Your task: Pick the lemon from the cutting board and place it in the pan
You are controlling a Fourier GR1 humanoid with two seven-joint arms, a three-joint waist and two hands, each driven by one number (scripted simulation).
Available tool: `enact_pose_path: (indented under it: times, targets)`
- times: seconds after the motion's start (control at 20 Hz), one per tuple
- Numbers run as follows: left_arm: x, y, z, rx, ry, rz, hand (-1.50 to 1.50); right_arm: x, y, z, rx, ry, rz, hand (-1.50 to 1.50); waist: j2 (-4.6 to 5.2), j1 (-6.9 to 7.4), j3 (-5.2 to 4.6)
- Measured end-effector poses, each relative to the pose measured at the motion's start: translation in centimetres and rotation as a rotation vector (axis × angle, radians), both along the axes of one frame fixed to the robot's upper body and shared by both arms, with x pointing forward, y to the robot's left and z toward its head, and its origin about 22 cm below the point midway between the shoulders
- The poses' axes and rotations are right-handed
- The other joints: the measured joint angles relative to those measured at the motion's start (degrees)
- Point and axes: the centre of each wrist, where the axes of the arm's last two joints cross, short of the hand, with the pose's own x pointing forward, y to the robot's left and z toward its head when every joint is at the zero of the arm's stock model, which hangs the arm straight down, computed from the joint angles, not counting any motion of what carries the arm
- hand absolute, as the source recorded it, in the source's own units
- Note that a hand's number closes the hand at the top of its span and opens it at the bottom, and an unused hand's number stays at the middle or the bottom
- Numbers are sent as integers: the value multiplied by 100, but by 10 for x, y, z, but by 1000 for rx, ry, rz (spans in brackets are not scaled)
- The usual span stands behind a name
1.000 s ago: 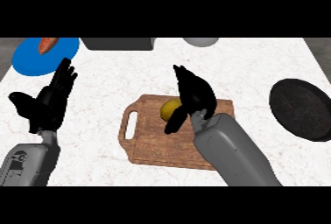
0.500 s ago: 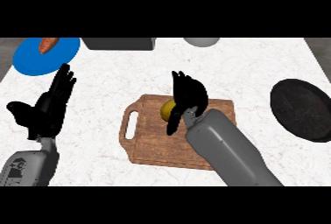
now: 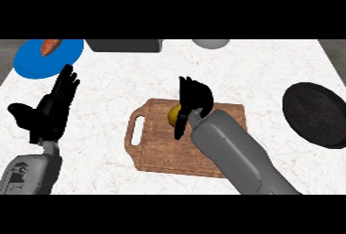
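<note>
A yellow lemon [image 3: 174, 114] lies on the wooden cutting board [image 3: 162, 151] in the middle of the counter. My right hand [image 3: 195, 99] hangs over it and hides its right side; the thumb reaches down in front of the lemon and the fingers stretch past its far side, not closed on it. The black pan [image 3: 317, 114] sits at the right edge, apart from the board. My left hand [image 3: 49, 111] rests open at the left, fingers up.
A blue plate [image 3: 40, 61] holding an orange carrot [image 3: 50, 45] sits at the far left. A dark grey box [image 3: 124, 45] and a grey bowl [image 3: 211, 43] stand along the back edge. White counter lies between board and pan.
My right hand has slid left and a little further out, from beside the lemon to over it. The left hand has barely shifted. The lemon has not moved.
</note>
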Motion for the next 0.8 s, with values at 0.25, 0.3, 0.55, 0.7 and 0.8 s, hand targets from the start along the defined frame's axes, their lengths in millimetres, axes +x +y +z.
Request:
enact_pose_path:
  times: [0.25, 0.3, 0.55, 0.7, 0.8]
  targets:
    - [0, -5, -2, -2, 2, 0, 0, 2, -2, -15, -36, 45, 4, -150, -2, -6, 0]
    - [1, -7, -3, -2, 3, -1, 0, 2, 1, -16, -41, 53, 7, -150, 0, 1, 1]
    - [0, -5, -5, 3, 0, -4, 0, 2, 0, -31, -36, 89, 1, -150, 0, 5, 1]
    - [3, -4, 0, 1, -1, -9, 0, 9, -4, -42, -31, 110, 14, 150, 7, 26, 1]
    - [6, -2, 1, -3, 1, -6, 0, 10, -5, -44, -16, 106, 58, 150, 7, 22, 1]
